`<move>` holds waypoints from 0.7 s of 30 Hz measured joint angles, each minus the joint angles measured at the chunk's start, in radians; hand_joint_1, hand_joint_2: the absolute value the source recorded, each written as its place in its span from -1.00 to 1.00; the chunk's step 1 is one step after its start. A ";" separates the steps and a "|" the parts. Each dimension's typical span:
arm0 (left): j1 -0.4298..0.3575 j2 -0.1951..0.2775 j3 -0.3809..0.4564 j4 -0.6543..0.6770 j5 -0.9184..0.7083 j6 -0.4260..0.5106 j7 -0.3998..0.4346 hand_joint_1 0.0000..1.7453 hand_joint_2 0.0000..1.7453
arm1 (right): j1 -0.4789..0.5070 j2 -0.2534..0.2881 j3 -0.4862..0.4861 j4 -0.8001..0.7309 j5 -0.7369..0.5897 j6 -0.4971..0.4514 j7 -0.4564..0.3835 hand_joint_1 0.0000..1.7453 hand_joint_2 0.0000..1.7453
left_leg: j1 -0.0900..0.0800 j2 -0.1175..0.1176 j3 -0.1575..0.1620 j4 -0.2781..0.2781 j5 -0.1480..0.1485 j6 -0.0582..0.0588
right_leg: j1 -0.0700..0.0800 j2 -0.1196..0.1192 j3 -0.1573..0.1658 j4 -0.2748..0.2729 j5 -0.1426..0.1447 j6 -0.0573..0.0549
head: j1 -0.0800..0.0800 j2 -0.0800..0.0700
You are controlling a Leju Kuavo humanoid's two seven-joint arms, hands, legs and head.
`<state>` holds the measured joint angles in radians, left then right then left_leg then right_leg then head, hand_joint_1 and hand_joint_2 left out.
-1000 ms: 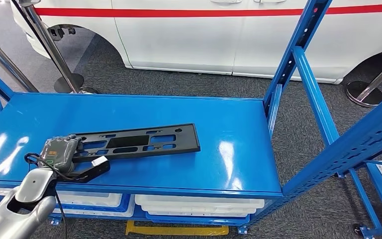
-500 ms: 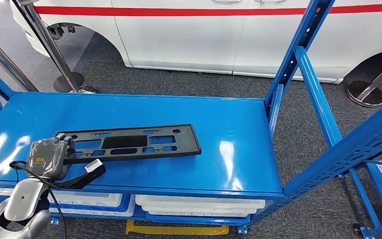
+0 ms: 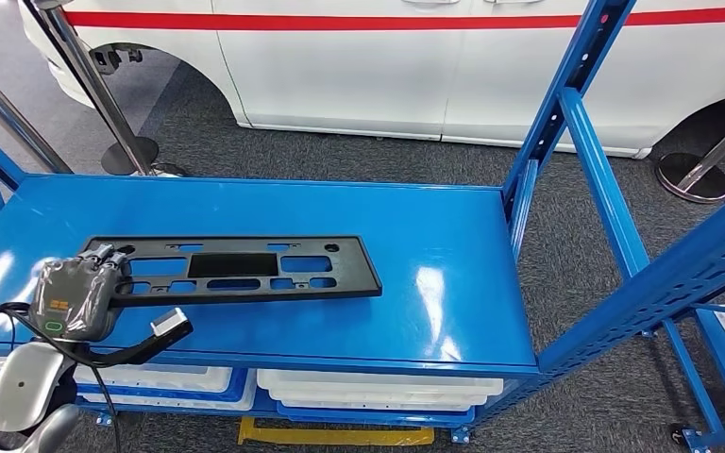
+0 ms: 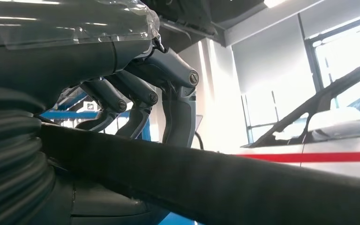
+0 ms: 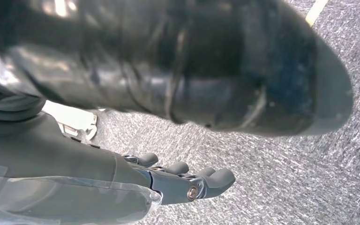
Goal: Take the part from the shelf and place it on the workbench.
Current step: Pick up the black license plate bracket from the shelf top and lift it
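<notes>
I look first at the fingers (image 4: 178,110) of my left hand (image 3: 74,297). In the left wrist view they curl down over the edge of the long flat black plastic part (image 3: 231,269), and the thick grey thumb (image 4: 206,183) passes on the other side of it, so the hand grips the part. In the head view this hand sits at the part's left end, with its fingers on the near corner there.

The part lies tilted, with its right end on the glossy blue metal workbench (image 3: 434,226) and its left end held up by my left hand, lengthwise from left to right, a little nearer to the front edge than to the back. It has several cut-out slots and small holes.

The fingers (image 5: 183,176) of my right hand (image 5: 122,187) are stretched out, a little bent and side by side, with nothing in them, over grey carpet floor (image 5: 281,178).

A black cable with a grey plug (image 3: 170,326) hangs from the left wrist over the front edge of the workbench. Under the top are white plastic bins (image 3: 378,387). Behind the workbench stands a white car with a red stripe (image 3: 415,57), and blue metal shelf uprights (image 3: 576,66) rise on the right.
</notes>
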<state>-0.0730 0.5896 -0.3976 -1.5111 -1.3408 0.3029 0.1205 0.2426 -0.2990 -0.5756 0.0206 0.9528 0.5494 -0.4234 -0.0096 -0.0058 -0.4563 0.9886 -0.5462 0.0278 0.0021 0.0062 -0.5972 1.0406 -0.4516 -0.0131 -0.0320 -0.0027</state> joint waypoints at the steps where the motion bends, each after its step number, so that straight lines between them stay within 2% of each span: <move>1: 0.003 0.003 0.001 -0.005 -0.004 0.008 0.001 1.00 1.00 | 0.000 0.001 0.000 0.000 0.001 0.000 0.000 -1.00 -1.00 | -0.001 0.000 0.000 0.001 0.000 0.001 | -0.001 0.000 0.000 -0.001 0.000 0.001 | 0.000 0.000; 5: 0.020 0.010 0.009 -0.017 -0.019 0.048 0.008 1.00 1.00 | -0.001 0.007 -0.002 0.000 0.004 -0.006 0.000 -1.00 -1.00 | -0.005 0.000 -0.001 0.003 0.000 0.004 | -0.004 0.000 0.000 -0.001 0.004 0.005 | 0.000 0.000; 8: 0.030 0.015 0.021 -0.026 -0.032 0.074 0.011 1.00 1.00 | -0.003 0.009 -0.006 0.000 0.007 -0.011 0.000 -1.00 -1.00 | 0.000 0.002 0.002 -0.010 0.018 0.011 | -0.003 0.000 -0.002 0.000 0.003 0.016 | 0.000 0.000; 9: 0.033 0.016 0.025 -0.029 -0.038 0.084 0.012 1.00 1.00 | -0.003 0.009 -0.008 0.000 0.008 -0.011 0.000 -1.00 -1.00 | 0.004 0.004 0.002 -0.018 0.026 0.015 | -0.003 0.000 -0.009 0.014 -0.013 0.021 | 0.000 0.000; 10: 0.035 0.016 0.028 -0.032 -0.042 0.096 0.013 1.00 1.00 | -0.003 0.009 -0.010 0.000 0.010 -0.012 0.000 -1.00 -1.00 | 0.008 0.005 0.002 -0.024 0.034 0.018 | -0.003 -0.001 -0.023 0.048 -0.041 0.025 | 0.000 0.000; 12: 0.045 0.016 0.032 -0.035 -0.051 0.126 0.017 1.00 1.00 | -0.004 0.010 -0.013 0.000 0.013 -0.013 0.000 -1.00 -1.00 | 0.009 0.008 -0.005 -0.024 0.038 0.021 | -0.010 -0.001 -0.069 0.164 -0.109 0.033 | 0.001 0.000; 13: 0.052 0.016 0.033 -0.035 -0.056 0.144 0.018 1.00 1.00 | -0.005 0.011 -0.014 0.000 0.014 -0.014 0.000 -1.00 -1.00 | 0.010 0.009 -0.009 -0.021 0.038 0.021 | -0.013 -0.001 -0.090 0.219 -0.130 0.037 | 0.001 0.000; 14: 0.060 0.016 0.035 -0.035 -0.061 0.161 0.019 1.00 1.00 | -0.006 0.011 -0.015 0.000 0.015 -0.015 0.000 -1.00 -1.00 | 0.011 0.010 -0.012 -0.017 0.037 0.020 | -0.017 -0.002 -0.100 0.249 -0.132 0.040 | 0.001 0.000; 15: 0.066 0.015 0.038 -0.037 -0.067 0.180 0.020 1.00 1.00 | -0.006 0.011 -0.015 0.000 0.016 -0.016 0.000 -1.00 -1.00 | 0.012 0.010 -0.015 -0.012 0.036 0.017 | -0.021 -0.002 -0.092 0.243 -0.115 0.043 | 0.001 0.000; 17: 0.077 0.015 0.046 -0.042 -0.078 0.214 0.021 1.00 1.00 | -0.007 0.011 -0.016 0.000 0.017 -0.017 0.000 -1.00 -1.00 | 0.017 0.009 -0.020 0.003 0.028 0.006 | -0.027 -0.002 -0.036 0.142 -0.057 0.048 | 0.001 0.000; 18: 0.082 0.014 0.053 -0.045 -0.084 0.231 0.021 1.00 1.00 | -0.007 0.012 -0.016 0.000 0.017 -0.018 0.000 -1.00 -1.00 | 0.018 0.008 -0.026 0.012 0.023 0.000 | -0.026 0.000 -0.007 0.089 -0.038 0.047 | 0.001 0.000; 19: 0.086 0.014 0.058 -0.048 -0.090 0.249 0.021 1.00 1.00 | -0.007 0.012 -0.017 0.000 0.018 -0.018 0.000 -1.00 -1.00 | 0.018 0.007 -0.031 0.019 0.019 -0.007 | -0.025 0.002 0.012 0.053 -0.031 0.043 | 0.000 0.000; 21: 0.094 0.011 0.071 -0.053 -0.100 0.282 0.021 1.00 1.00 | -0.009 0.014 -0.018 0.000 0.020 -0.018 0.000 -1.00 -1.00 | 0.017 0.005 -0.040 0.029 0.018 -0.017 | -0.019 0.005 0.018 0.033 -0.038 0.029 | 0.000 0.000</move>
<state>0.0206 0.6008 -0.3266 -1.5645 -1.4412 0.5850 0.1412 0.2338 -0.2854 -0.5935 0.0206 0.9726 0.5310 -0.4235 0.0071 -0.0009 -0.4966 1.0176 -0.5282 0.0111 -0.0170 0.0113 -0.5794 1.0732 -0.4895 0.0162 -0.0320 -0.0027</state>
